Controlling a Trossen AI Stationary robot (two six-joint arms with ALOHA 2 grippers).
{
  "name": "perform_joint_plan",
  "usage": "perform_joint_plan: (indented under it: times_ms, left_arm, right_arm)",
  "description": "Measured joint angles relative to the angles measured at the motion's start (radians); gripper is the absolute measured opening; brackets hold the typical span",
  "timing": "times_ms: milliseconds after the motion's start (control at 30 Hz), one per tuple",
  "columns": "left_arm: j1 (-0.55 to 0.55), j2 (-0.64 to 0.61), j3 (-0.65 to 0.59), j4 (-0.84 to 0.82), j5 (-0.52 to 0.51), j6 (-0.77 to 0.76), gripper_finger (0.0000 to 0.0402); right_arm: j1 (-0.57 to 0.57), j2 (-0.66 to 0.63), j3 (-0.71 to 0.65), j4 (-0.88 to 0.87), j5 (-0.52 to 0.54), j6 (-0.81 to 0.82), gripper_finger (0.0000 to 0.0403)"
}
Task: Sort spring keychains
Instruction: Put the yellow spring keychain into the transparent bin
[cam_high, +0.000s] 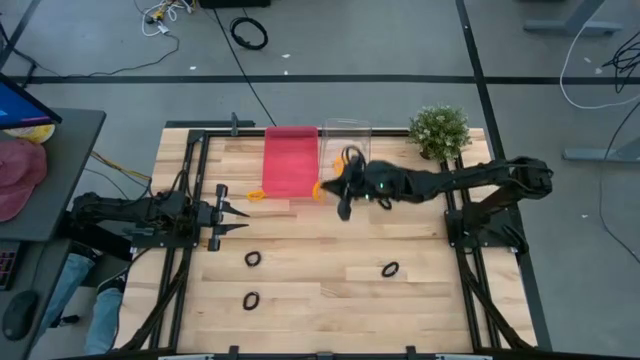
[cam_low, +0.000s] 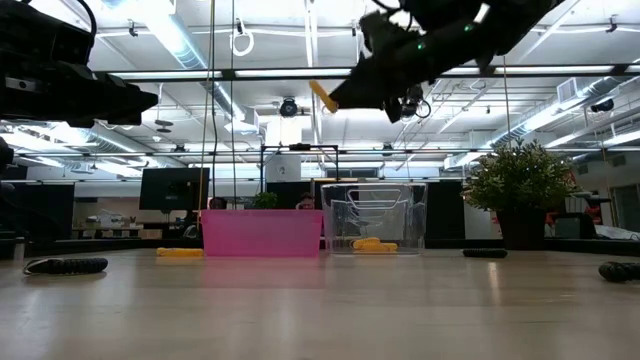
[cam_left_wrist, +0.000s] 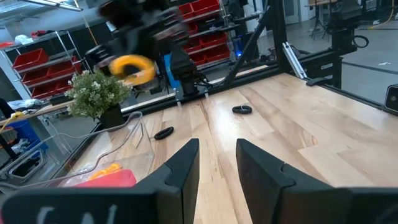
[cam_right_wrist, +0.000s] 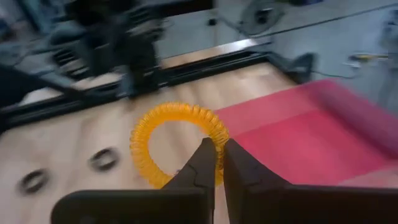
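My right gripper (cam_high: 335, 190) reaches in from the table's right and hovers high beside the pink bin (cam_high: 290, 160), shut on an orange spring keychain (cam_right_wrist: 177, 112). The low view shows that keychain (cam_low: 322, 97) well above the table. Another orange keychain (cam_high: 257, 194) lies flat on the wood left of the pink bin. Three black keychains (cam_high: 253, 259), (cam_high: 250, 299), (cam_high: 390, 269) lie flat on the near half. More orange ones (cam_low: 370, 244) sit in the clear bin (cam_low: 375, 215). My left gripper (cam_high: 235, 215) waits open at the left side. My right gripper pinches the orange keychain's coil at one spot on the ring (cam_right_wrist: 216, 138) between its two fingers (cam_right_wrist: 202, 165). They come from the table's right, slanting down. The ring is lifted clear and sticks out beyond the fingertips (cam_low: 322, 97), tilted.
A potted plant (cam_high: 440, 130) stands at the far right corner, next to the clear bin (cam_high: 345, 140). The pink bin (cam_right_wrist: 298, 137) lies just beyond my right fingers. Black frame rails (cam_high: 190, 200) run along both table sides. Bare wood spreads across the near middle.
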Motion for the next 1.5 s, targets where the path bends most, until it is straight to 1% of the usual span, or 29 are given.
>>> perform_joint_plan:
  times_ms: [200,500,767,933,1500]
  left_arm:
    - [0.000,0.000,0.000,0.000,0.000,0.000,0.0112]
    - [0.000,0.000,0.000,0.000,0.000,0.000,0.0112]
    - [0.000,0.000,0.000,0.000,0.000,0.000,0.0112]
    - [0.000,0.000,0.000,0.000,0.000,0.000,0.0112]
    - [0.000,0.000,0.000,0.000,0.000,0.000,0.0112]
  right_arm:
    - [-0.121,0.000,0.000,-0.016,0.002,0.004,0.0008]
    - [-0.215,0.000,0.000,-0.052,0.002,-0.026,0.0009]
    - [-0.234,-0.001,0.000,-0.052,0.005,-0.039,0.0009]
    - [-0.256,-0.001,0.000,-0.082,0.040,-0.033,0.0009]
    - [-0.288,-0.001,0.000,-0.098,0.041,-0.019,0.0009]
